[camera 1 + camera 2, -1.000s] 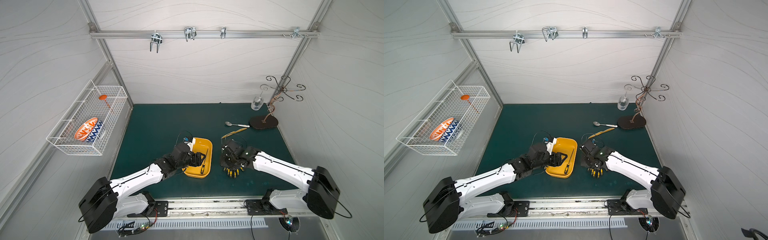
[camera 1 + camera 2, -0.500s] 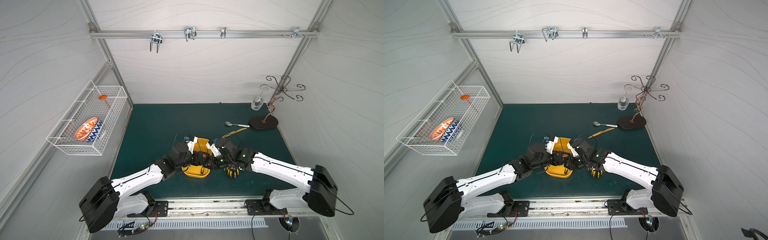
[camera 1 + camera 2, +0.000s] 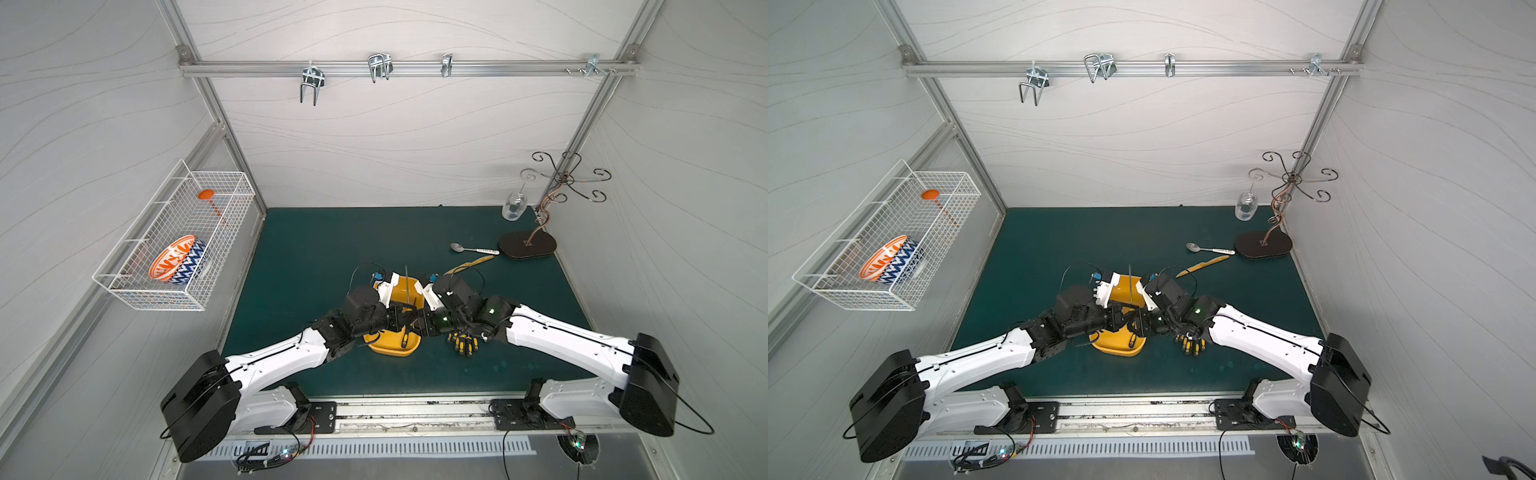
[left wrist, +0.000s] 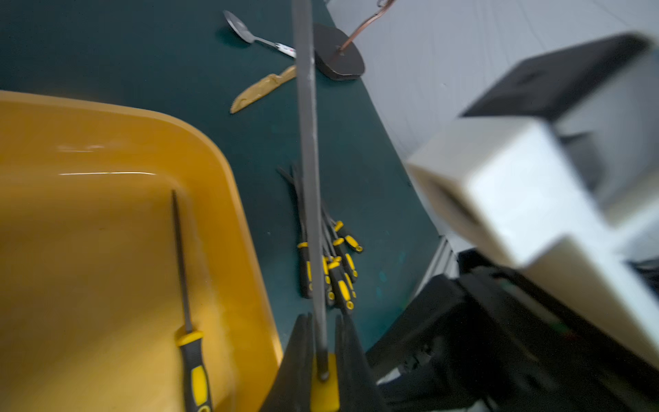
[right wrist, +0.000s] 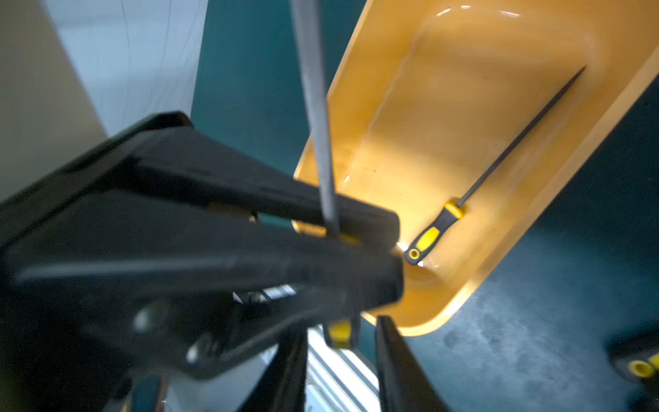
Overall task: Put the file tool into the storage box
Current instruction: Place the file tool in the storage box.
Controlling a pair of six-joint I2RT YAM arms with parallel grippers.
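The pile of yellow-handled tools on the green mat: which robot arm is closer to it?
Right. The right arm passes close by the pile; the left arm is on the storage box's far side.

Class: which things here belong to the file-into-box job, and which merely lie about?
Belong: shallow yellow plastic storage box; grey steel file with yellow-black handle, in the left gripper; matching file in the box; heap of matching files beside it.
Lying about: metal spoon; tan wooden knife; dark wire hook stand.
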